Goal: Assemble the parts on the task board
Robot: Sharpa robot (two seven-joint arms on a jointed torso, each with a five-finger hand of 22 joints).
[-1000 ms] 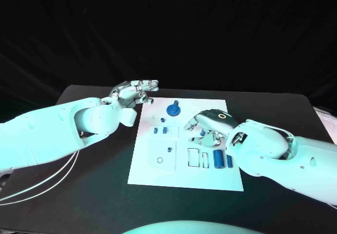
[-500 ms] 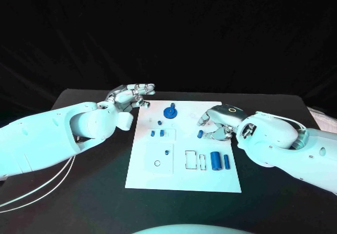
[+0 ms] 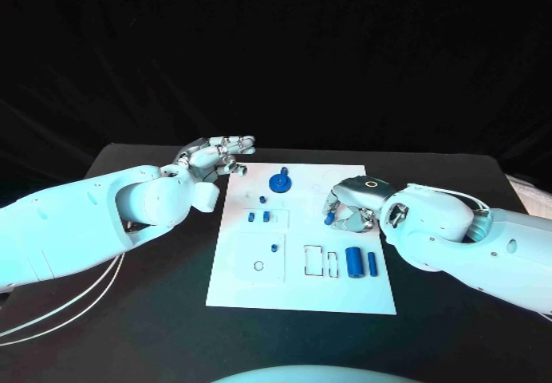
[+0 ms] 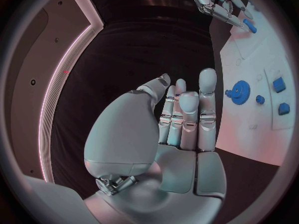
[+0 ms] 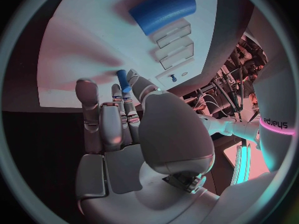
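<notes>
The board [image 3: 301, 295] lay in the middle of the table [image 3: 150, 319], small blue parts on it; the right hand [image 3: 351, 206] hung over its right edge, about to pinch a blue peg [image 5: 122, 79] between thumb and fingertip; the left hand [image 3: 214, 154], empty with fingers loosely apart, hovered beside its far left corner, near a blue gear [image 3: 280, 183].

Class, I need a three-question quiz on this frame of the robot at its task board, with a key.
1. True or false: the right hand pinches a small blue peg.
2. Which hand reaches for nothing? A) left hand B) right hand
3. Fill in: the blue gear sits at the board's ___ end, seen from the robot.

Key: 1 false; 2 A; 3 far. The task board lies between both hands.
</notes>
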